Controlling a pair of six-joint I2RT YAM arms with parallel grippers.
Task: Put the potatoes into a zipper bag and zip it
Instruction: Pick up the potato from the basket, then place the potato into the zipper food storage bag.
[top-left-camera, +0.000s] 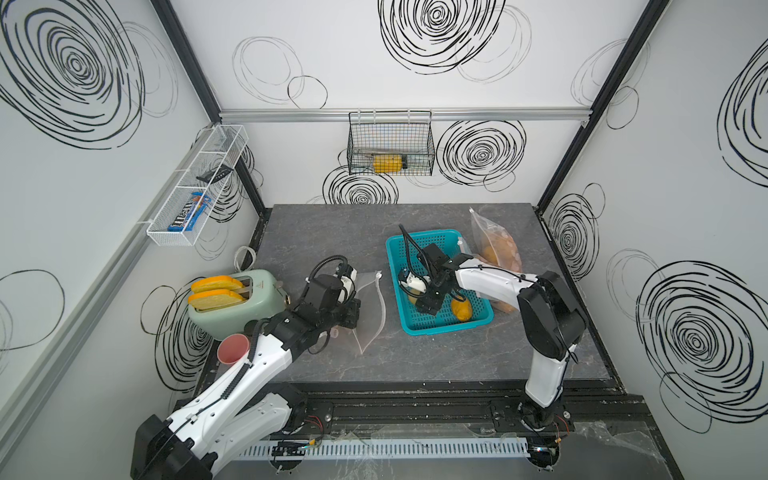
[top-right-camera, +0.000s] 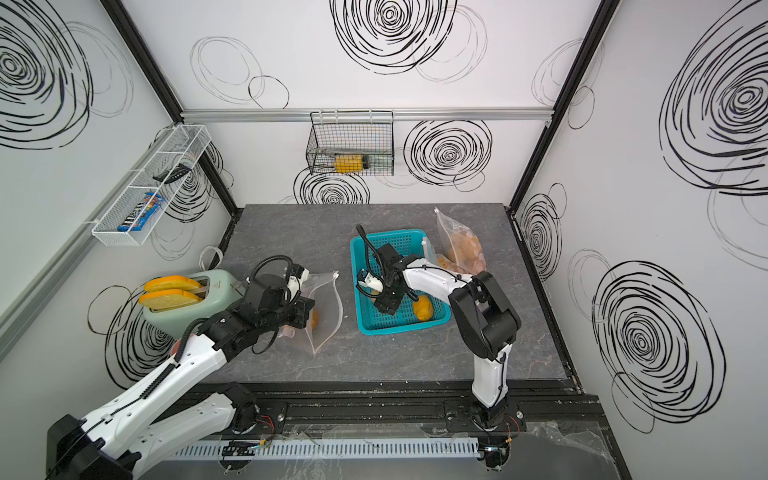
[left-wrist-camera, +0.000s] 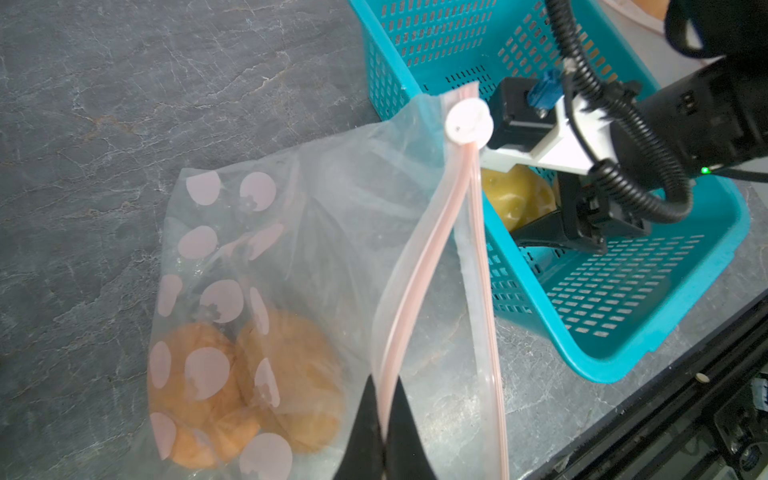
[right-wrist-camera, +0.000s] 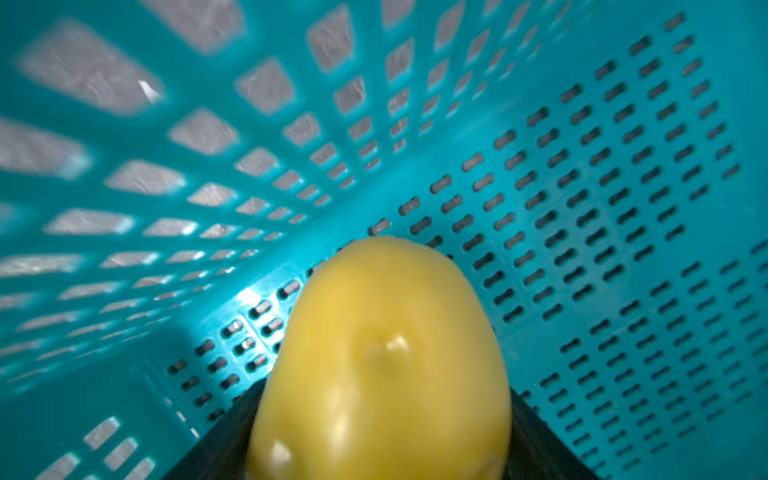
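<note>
Your pale yellow potato (right-wrist-camera: 382, 361) lies on the floor of the teal basket (right-wrist-camera: 623, 166), between the right jaws. They stand wide on either side of it, and you cannot tell whether they press it. An orange potato (top-left-camera: 462, 309) lies near it in the same basket. Left of the basket, the zipper bag (left-wrist-camera: 291, 249) rests on the desk (top-left-camera: 415, 361), mouth gaping, with bagged potatoes (left-wrist-camera: 249, 382) inside. The left jaws are pinched together on its pink zip strip, well apart from the white slider (left-wrist-camera: 468, 123). A second bag (top-left-camera: 496, 245) of potatoes lies by the basket's right side.
</note>
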